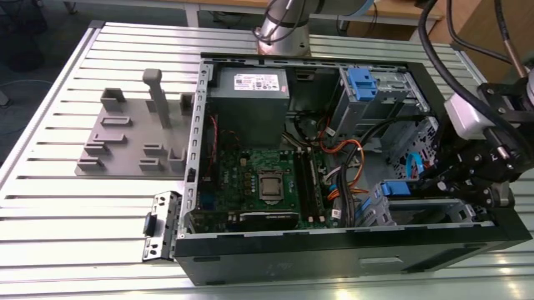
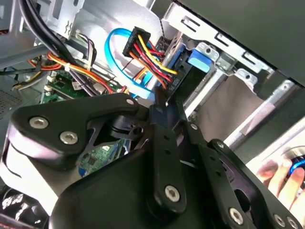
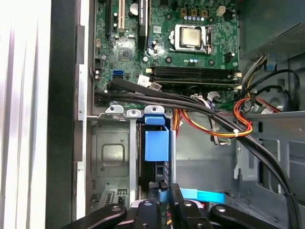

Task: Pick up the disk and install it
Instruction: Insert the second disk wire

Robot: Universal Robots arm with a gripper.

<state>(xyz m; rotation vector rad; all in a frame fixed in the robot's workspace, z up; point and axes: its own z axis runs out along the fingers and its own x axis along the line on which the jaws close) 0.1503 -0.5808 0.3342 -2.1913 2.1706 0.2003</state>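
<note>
while the end effector hangs over the drive cage, the disk's blue bracket shows; grip unclear.

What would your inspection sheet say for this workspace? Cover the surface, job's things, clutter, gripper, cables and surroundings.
Surface: slatted metal table carrying an open computer case.
Job's things: disk stands edge-on in the drive cage, blue bracket showing.
Clutter: grey fixture block and small metal bracket beside the case.
Gripper: gripper right at the disk, inside the case.
Cables: black cables, red-yellow-orange wires, light-blue cable near the cage.
Surroundings: a person's hand in the second wrist view.
</note>
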